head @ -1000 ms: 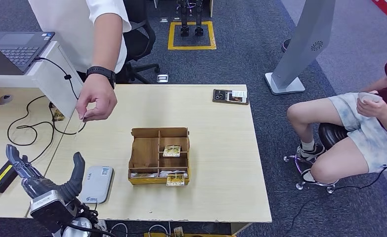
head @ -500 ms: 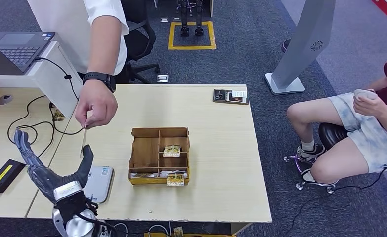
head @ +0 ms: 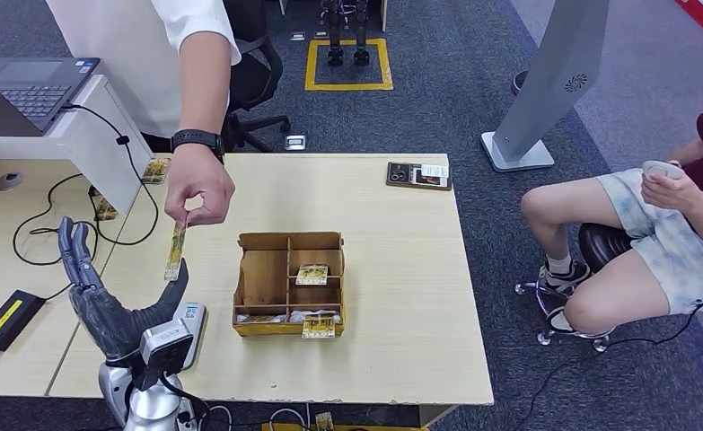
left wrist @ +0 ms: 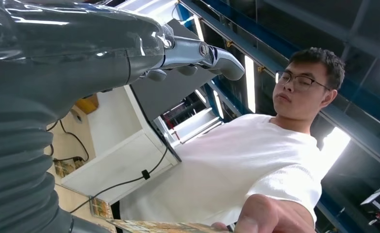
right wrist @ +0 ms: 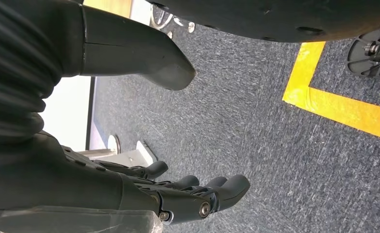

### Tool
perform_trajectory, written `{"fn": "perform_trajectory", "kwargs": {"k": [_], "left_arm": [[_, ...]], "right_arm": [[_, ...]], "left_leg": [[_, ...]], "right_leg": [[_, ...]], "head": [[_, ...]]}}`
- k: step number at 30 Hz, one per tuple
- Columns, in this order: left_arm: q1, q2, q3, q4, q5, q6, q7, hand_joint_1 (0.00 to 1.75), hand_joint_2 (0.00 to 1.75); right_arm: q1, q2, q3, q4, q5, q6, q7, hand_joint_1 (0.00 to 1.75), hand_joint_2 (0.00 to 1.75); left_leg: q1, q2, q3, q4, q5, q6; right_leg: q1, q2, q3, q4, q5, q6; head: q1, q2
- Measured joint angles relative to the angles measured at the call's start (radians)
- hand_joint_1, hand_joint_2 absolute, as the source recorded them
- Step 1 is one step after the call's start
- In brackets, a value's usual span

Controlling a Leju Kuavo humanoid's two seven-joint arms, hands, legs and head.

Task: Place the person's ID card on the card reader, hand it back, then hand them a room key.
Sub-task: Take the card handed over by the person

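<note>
So the left hand (head: 114, 301) is raised with its fingers spread and the thumb apart, holding nothing, and the person's hand (head: 199, 190) is dangling the ID card (head: 176, 251) by its top edge just above the robot's thumb, card hanging edge-on and upright. The card isn't touching the robot yet as far as I can tell. The card reader (head: 180, 334) sits flat on the counter (head: 401, 296) right behind the left hand, next to the wooden organizer (head: 289, 285) where the room keys (head: 311, 274) sit in their slots. My guess at what goes wrong: the card is thin and vertical, so if the fingers close a bit off line they pinch air or knock it out of the person's grip, and it drops onto the counter or off the near edge. Closing too early could also catch the person's fingertips. The right hand (right wrist: 178, 194) hangs down over the carpet with its fingers loosely curved and nothing in them, released I'd say. Hard to make out: the card's face is basically unreadable from the head view, the left wrist view catches just a sliver of its edge, and the reader is partly hidden behind the left hand
</note>
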State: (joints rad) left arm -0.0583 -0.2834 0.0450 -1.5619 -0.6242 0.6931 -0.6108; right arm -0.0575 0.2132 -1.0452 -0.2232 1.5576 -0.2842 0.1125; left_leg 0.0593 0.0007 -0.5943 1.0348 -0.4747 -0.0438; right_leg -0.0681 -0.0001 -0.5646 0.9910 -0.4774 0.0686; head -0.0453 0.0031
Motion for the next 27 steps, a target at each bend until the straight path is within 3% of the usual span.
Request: {"fn": "perform_trajectory", "kwargs": {"k": [2, 3, 27], "left_arm": [[-0.001, 0.0, 0.0, 0.004, -0.004, 0.0, 0.0, 1.47, 1.75], [-0.001, 0.0, 0.0, 0.005, -0.005, 0.0, 0.0, 1.75, 1.75], [-0.001, 0.0, -0.006, 0.009, 0.016, 0.0, 0.01, 1.75, 1.75]], "right_arm": [[0.0, 0.0, 0.002, 0.0, 0.0, 0.0, 0.0, 0.0, 1.75], [0.0, 0.0, 0.002, 0.0, 0.0, 0.0, 0.0, 0.0, 1.75], [0.0, -0.001, 0.013, 0.0, -0.001, -0.004, 0.006, 0.0, 1.75]], "left_leg": [[0.0, 0.0, 0.0, 0.0, 0.0, 0.0], [0.0, 0.0, 0.0, 0.0, 0.0, 0.0], [0.0, 0.0, 0.0, 0.0, 0.0, 0.0]], "right_leg": [[0.0, 0.0, 0.0, 0.0, 0.0, 0.0], [0.0, 0.0, 0.0, 0.0, 0.0, 0.0], [0.0, 0.0, 0.0, 0.0, 0.0, 0.0]], "head": [[0.0, 0.0], [0.0, 0.0], [0.0, 0.0]]}}
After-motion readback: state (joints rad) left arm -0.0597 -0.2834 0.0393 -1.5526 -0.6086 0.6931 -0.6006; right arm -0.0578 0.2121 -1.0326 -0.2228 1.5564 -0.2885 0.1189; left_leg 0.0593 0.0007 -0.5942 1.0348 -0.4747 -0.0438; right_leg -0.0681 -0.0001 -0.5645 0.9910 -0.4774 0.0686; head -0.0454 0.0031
